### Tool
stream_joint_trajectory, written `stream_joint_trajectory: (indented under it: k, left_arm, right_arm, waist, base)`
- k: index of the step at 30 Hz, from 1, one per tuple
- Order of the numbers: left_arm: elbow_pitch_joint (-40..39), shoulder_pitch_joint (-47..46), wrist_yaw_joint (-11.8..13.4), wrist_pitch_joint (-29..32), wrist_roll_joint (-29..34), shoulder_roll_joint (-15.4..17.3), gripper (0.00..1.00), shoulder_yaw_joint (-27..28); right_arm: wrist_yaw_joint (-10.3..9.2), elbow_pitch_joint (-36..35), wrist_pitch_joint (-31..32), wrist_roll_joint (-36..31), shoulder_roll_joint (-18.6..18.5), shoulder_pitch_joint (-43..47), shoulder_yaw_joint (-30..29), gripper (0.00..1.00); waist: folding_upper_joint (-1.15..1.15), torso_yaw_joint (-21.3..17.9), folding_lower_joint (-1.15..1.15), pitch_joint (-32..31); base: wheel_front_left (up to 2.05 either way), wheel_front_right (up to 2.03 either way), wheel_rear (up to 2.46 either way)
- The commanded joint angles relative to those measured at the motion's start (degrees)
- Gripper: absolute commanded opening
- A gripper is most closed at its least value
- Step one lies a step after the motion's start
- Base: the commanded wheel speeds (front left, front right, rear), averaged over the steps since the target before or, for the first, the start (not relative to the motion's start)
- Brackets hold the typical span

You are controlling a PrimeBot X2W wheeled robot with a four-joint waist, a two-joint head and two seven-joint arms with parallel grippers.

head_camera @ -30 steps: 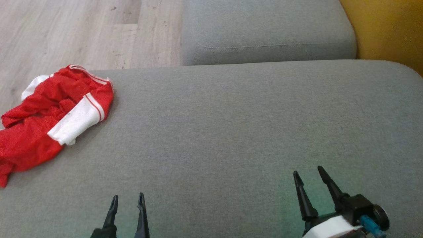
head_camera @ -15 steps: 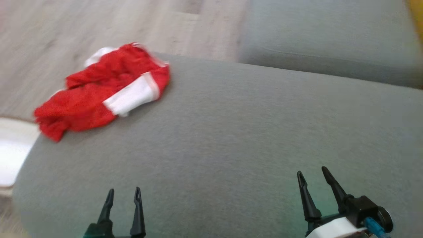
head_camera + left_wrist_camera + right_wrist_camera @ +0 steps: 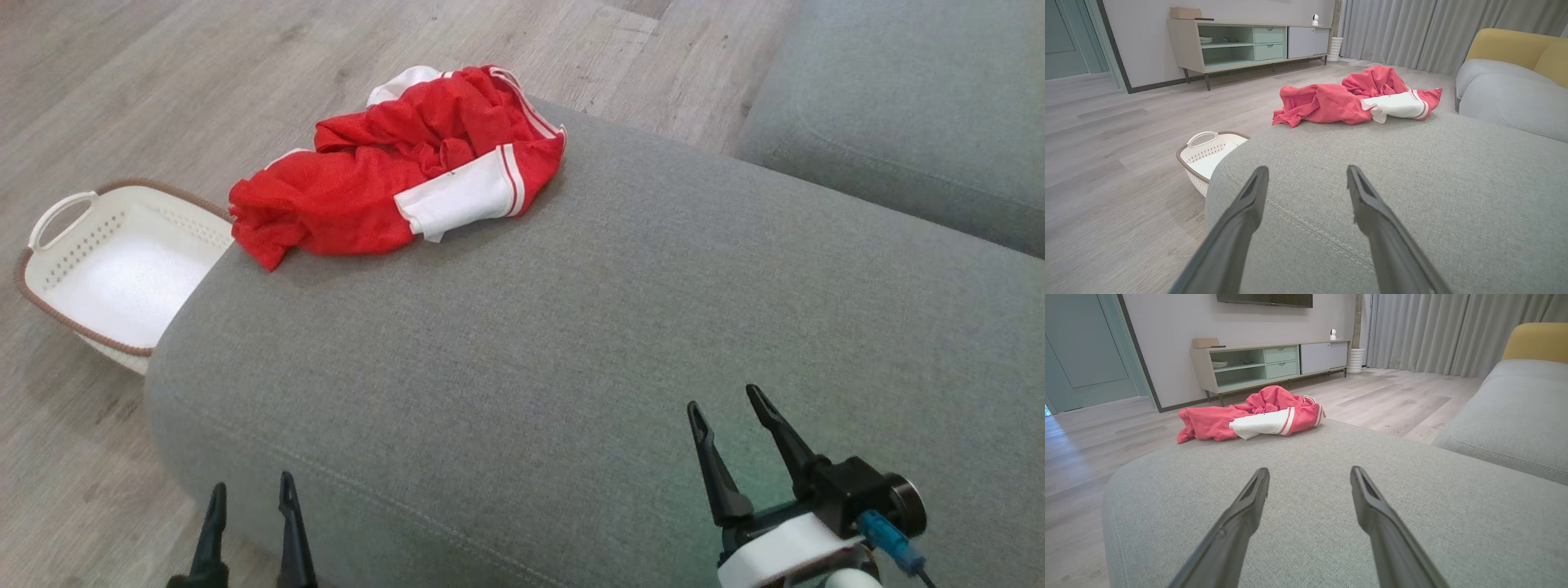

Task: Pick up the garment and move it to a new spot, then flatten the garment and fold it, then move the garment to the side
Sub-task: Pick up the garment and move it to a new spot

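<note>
The garment is a crumpled red shirt with white striped sleeves, lying at the far left corner of the grey cushion. It also appears ahead as the garment in the left wrist view and the garment in the right wrist view. My left gripper hangs open over the cushion's near left edge, well short of the cloth. Farther right, my right gripper stands open above the cushion. Both are empty, as the left gripper and right gripper show.
A white basket with a brown rim sits on the wooden floor left of the cushion. A second grey cushion lies at the far right. A low cabinet stands against the far wall.
The head camera has swung left and down, so the garment now sits nearer the middle and the basket has come into view. Both grippers stay open.
</note>
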Motion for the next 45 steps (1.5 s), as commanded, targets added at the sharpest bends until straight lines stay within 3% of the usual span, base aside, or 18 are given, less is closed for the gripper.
stream_joint_trajectory:
  k: [1,8,16,19,23,27,32,39,45]
  left_arm:
    - [-2.3,-2.2,0.5,-0.7,-0.3,0.1,1.00,2.3]
    - [-3.7,-3.1,0.7,-0.6,-0.5,2.1,1.00,3.8]
    - [-14.7,-10.1,1.2,2.9,-0.8,9.3,1.00,9.9]
    - [-18.7,-17.2,-0.7,6.4,-1.2,14.3,1.00,11.9]
    - [-19.0,-30.5,-5.6,11.5,-2.3,20.8,1.00,11.8]
    - [-14.3,-45.1,-11.0,15.2,-3.9,25.0,1.00,9.5]
    - [-2.0,-60.6,-15.6,19.5,-6.4,26.0,1.00,3.9]
    - [14.7,-69.4,-17.1,26.6,-13.8,22.8,1.00,-5.3]
    - [22.6,-71.3,-17.1,28.9,-18.6,24.2,1.00,-12.3]
  right_arm:
    - [0.44,-1.3,-0.8,-0.1,-0.5,-2.2,1.5,1.00]
    - [0.44,-2.2,-0.8,-0.4,-0.5,-1.0,-0.8,1.00]
    - [0.44,-6.4,-0.8,-3.0,-0.5,-0.8,-4.0,1.00]
    - [0.44,-8.9,-0.2,-5.2,-0.5,-2.5,-5.2,1.00]
    - [0.44,-12.6,1.6,-7.7,-0.5,-5.0,-6.0,1.00]
    - [0.44,-15.3,3.4,-9.9,-0.5,-7.4,-6.4,1.00]
    - [0.44,-17.9,4.8,-11.7,-0.5,-10.0,-5.7,1.00]
    - [0.44,-21.9,5.8,-12.7,-0.5,-11.5,-5.7,1.00]
    - [0.44,-24.9,6.3,-13.0,-0.5,-11.7,-6.2,1.00]
  waist:
    - [0.00,0.0,-0.01,0.0]
    - [0.00,-0.3,-0.01,-0.4]
    - [0.00,-3.2,-0.01,3.8]
    - [0.00,-5.1,-0.01,7.4]
    - [0.00,-7.9,-0.01,12.0]
    - [0.00,-11.4,-0.01,16.7]
    - [0.00,-15.7,-0.01,21.7]
    - [0.00,-20.1,-0.01,27.3]
    - [0.00,-22.6,-0.01,31.5]
  base:
    - [0.00,0.00,0.00]
    - [0.00,0.00,0.00]
    - [0.00,0.00,0.00]
    - [0.00,0.00,0.00]
    - [0.00,0.00,0.00]
    - [0.00,0.00,0.00]
    - [0.00,0.00,0.00]
    - [0.00,0.00,0.00]
    - [0.00,0.00,0.00]
